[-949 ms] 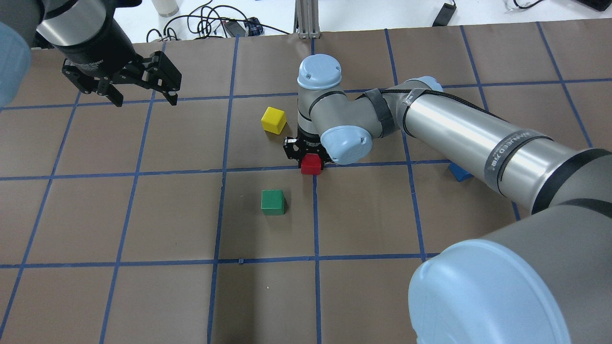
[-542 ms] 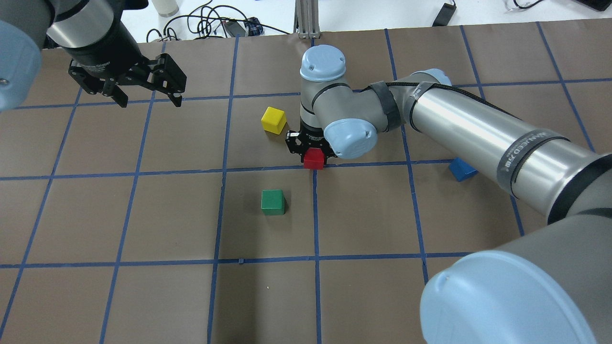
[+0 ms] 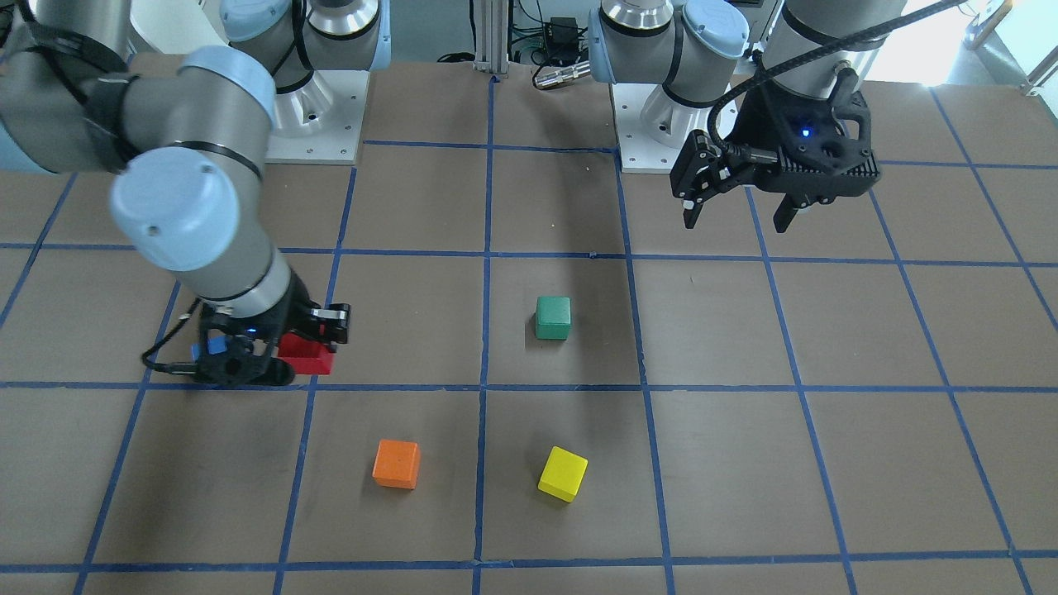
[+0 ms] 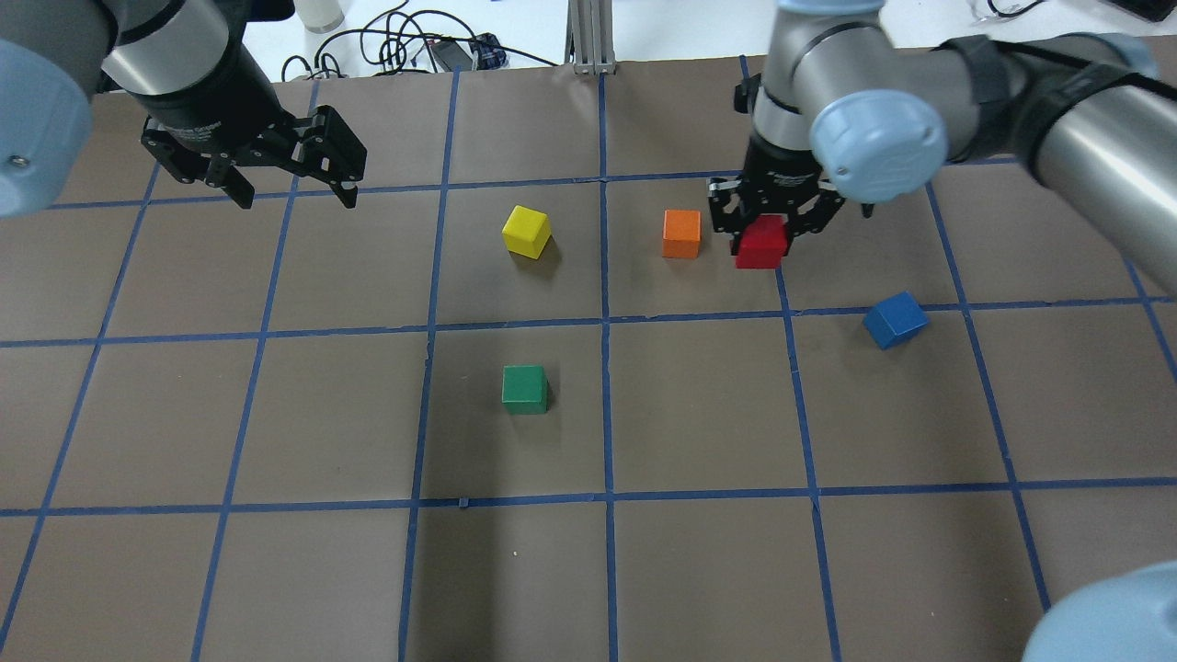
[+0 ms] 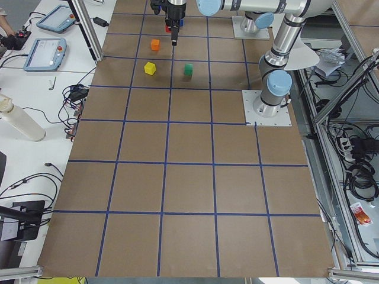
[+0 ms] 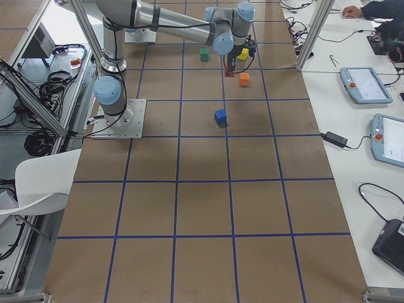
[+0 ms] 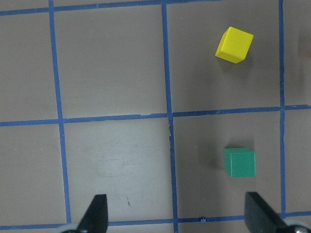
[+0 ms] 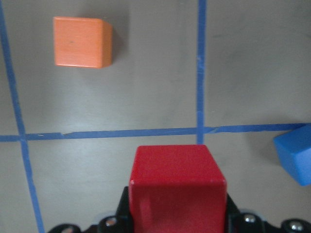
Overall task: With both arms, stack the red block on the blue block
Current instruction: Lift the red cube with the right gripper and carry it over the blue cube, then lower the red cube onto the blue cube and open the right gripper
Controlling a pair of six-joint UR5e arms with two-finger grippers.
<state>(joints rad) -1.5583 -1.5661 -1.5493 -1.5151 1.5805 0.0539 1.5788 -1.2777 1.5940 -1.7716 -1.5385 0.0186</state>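
My right gripper point(image 4: 766, 234) is shut on the red block point(image 4: 761, 246) and holds it well above the table, just right of the orange cube. In the right wrist view the red block point(image 8: 177, 184) sits between the jaws. The blue block point(image 4: 895, 319) lies turned askew on the table, nearer the robot and to the right of the red block, apart from it. It also shows at the right edge of the right wrist view point(image 8: 296, 153). My left gripper point(image 4: 296, 195) is open and empty, high over the far left of the table point(image 3: 736, 219).
An orange cube point(image 4: 681, 233) lies close to the left of the held red block. A yellow cube point(image 4: 526, 231) and a green cube point(image 4: 524, 389) lie near the table's middle. Cables and a post point(image 4: 588, 37) are beyond the far edge.
My right arm has carried the red block from the table's middle to the right and farther away, uncovering the orange cube and the whole blue block. My left gripper has shifted slightly.
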